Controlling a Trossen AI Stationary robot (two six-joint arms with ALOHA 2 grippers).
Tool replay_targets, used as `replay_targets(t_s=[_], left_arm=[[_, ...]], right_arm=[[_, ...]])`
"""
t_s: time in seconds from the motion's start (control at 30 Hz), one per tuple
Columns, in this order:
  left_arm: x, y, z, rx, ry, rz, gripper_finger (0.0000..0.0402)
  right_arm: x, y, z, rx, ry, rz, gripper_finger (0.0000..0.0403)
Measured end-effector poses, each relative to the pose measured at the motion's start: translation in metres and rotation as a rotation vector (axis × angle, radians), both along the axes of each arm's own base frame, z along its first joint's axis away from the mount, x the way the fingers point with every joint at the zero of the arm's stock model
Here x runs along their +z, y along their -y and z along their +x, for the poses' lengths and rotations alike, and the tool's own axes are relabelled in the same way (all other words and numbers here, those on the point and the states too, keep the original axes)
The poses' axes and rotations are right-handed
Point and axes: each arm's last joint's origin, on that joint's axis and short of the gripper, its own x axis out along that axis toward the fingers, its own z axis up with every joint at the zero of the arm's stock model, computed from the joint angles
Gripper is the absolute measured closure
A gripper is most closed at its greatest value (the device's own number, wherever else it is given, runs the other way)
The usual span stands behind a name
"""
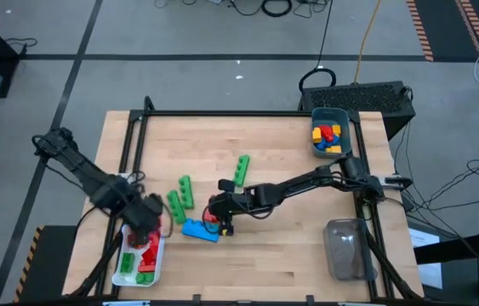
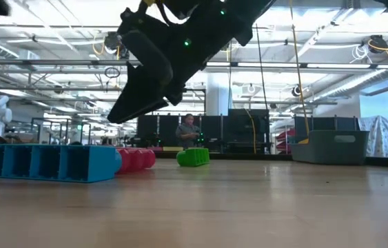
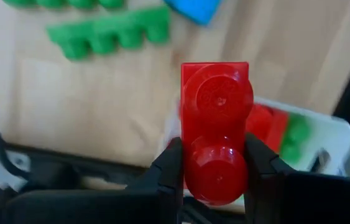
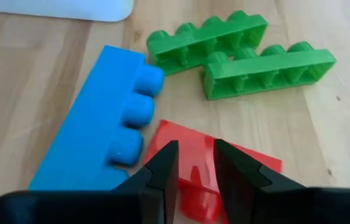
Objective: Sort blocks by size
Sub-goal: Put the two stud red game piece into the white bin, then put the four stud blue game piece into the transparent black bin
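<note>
My left gripper (image 1: 145, 223) (image 3: 215, 171) is shut on a red two-stud block (image 3: 217, 118) above the white tray (image 1: 127, 274), which holds red and green blocks. My right gripper (image 1: 219, 217) (image 4: 196, 165) hangs above a red block (image 4: 249, 162) that lies on the table beside a blue block (image 4: 100, 137) (image 1: 198, 229). Its fingers stand a narrow gap apart. In the low view it (image 2: 135, 103) is clear of the table. Two green bars (image 4: 243, 53) (image 1: 179, 197) lie side by side left of it, and a third (image 1: 241, 168) lies farther back. My left gripper pinches the red block's two sides (image 3: 190, 168) between its two fingers, at the block's near stud. The other stud end (image 3: 218, 87) sticks out past the fingertips. The block is lifted clear, over the tray (image 3: 324, 134).
A teal bin (image 1: 345, 127) with blue, yellow and red blocks stands at the far right. A clear bin (image 1: 345, 246) stands at the near right. The dark frame rails (image 1: 222, 113) run along the table's edges. A person (image 2: 190, 131) stands far behind the table.
</note>
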Motion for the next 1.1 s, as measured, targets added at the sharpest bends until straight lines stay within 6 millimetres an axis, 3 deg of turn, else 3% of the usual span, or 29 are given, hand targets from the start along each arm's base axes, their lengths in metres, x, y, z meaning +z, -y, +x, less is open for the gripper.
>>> replay_targets(t_s=[0.3,0.47,0.63,0.77,0.97,1.1], left_arm=[[-0.009,0.05,-0.023,0.017,-0.019,-0.046,0.034],[-0.021,0.074,-0.029,0.041,-0.038,-0.026,0.0333],[-0.038,0.094,-0.033,0.073,-0.067,0.029,0.0293],[-0.049,0.106,-0.039,0.092,-0.093,0.073,0.0257],[-0.055,0.113,-0.047,0.05,-0.12,0.098,0.023],[-0.051,0.106,-0.041,-0.003,0.012,0.153,0.0229]], right_arm=[[0.002,-0.01,0.001,-0.067,0.04,0.106,0.0316],[0.003,-0.029,-0.002,-0.02,0.055,0.11,0.0309],[0.006,-0.052,-0.005,0.036,0.098,0.107,0.0271],[0.007,-0.065,-0.008,0.03,0.106,0.103,0.0233],[-0.013,-0.072,-0.008,-0.011,0.067,0.117,0.0187],[-0.017,-0.074,-0.011,-0.052,0.045,0.081,0.0179]])
